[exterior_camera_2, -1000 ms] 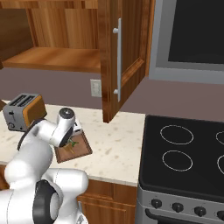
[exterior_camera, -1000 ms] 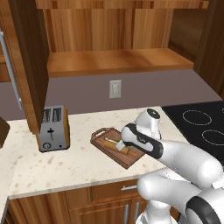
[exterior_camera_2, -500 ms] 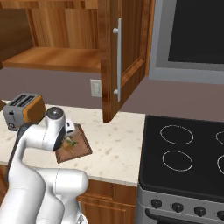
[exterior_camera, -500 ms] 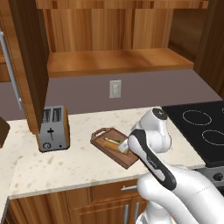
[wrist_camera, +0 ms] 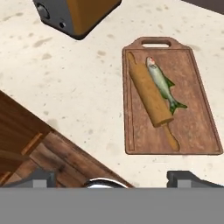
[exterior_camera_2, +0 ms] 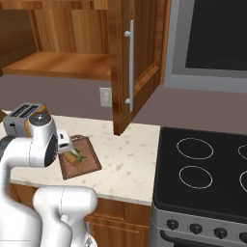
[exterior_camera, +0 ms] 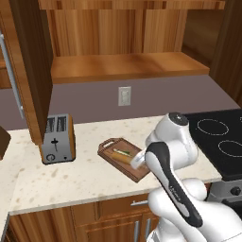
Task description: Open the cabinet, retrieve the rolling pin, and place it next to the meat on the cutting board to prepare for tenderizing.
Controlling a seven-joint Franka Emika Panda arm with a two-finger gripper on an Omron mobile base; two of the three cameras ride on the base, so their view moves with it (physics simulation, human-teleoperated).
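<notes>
on speckled counter (wrist_camera: 83, 87), cutting board (wrist_camera: 192, 127) bearing rolling pin (wrist_camera: 151, 98) beside meat (wrist_camera: 162, 84), fingers (wrist_camera: 116, 178) wide open, empty

Even, soft rendered light, no strong glare. Faint shadow under the cabinet (exterior_camera: 28, 71) door on the wall. Countertop (wrist_camera: 78, 87) bright, speckle slightly soft in the hand view. Stovetop (exterior_camera_2: 207, 169) dark, matte. Edges undistorted, mildly pixelated.

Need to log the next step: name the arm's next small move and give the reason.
Probably just lift the open gripper a little higher and clear. The rolling pin already lies on the cutting board right beside the meat, and the fingertips hold nothing, so no further placing looks needed. The cabinet stands open.
</notes>
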